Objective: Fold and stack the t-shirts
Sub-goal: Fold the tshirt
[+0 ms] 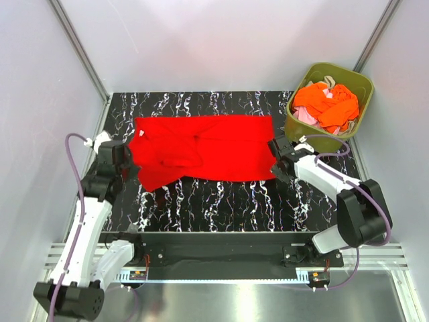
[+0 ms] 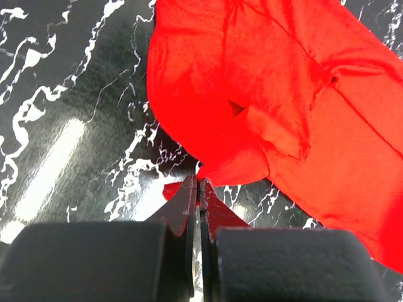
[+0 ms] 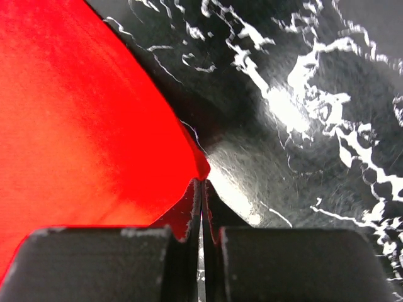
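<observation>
While both jaws sit shut on red t-shirt [image 1: 228, 154] corners, bite is thin
Risk: a corner slips out on lift, skewing the fold

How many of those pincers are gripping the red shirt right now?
2. The left pincer is closed on the left end of the red shirt; the right pincer is closed on its right edge. No other pincers are in view.
</observation>
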You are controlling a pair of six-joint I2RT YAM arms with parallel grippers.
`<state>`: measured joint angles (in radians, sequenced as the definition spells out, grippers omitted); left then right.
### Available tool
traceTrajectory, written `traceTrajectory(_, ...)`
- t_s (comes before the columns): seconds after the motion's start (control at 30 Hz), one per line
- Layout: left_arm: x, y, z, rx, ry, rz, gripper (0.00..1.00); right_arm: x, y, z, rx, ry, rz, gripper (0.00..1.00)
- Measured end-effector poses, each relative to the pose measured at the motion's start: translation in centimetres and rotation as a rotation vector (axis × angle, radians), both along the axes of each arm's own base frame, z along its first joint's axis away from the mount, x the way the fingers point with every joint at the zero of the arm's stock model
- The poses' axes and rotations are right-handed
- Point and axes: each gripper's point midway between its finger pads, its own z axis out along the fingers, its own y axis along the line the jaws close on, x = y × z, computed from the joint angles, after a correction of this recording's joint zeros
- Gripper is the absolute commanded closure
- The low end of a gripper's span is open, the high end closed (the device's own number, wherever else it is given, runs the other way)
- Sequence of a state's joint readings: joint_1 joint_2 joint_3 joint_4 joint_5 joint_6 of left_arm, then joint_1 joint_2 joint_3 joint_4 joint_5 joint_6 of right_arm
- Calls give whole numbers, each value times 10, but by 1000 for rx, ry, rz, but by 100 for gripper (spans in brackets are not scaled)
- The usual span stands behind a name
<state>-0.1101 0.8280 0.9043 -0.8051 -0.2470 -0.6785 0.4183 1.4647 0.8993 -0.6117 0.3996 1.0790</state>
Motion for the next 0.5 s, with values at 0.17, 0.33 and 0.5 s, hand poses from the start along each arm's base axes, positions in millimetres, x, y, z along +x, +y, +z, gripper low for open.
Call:
traceTrajectory(0.17,32,-3,-1,30,41,-30,100,25,4,10,-57,-12,62,100)
traceTrajectory(0.33,61,-4,1,70,78,-62,100,58,14,26,-85,-55,125,100)
traceTrajectory(0.5,100,-4,11,103,82,-85,100,85,16,26,-117,-52,165,100)
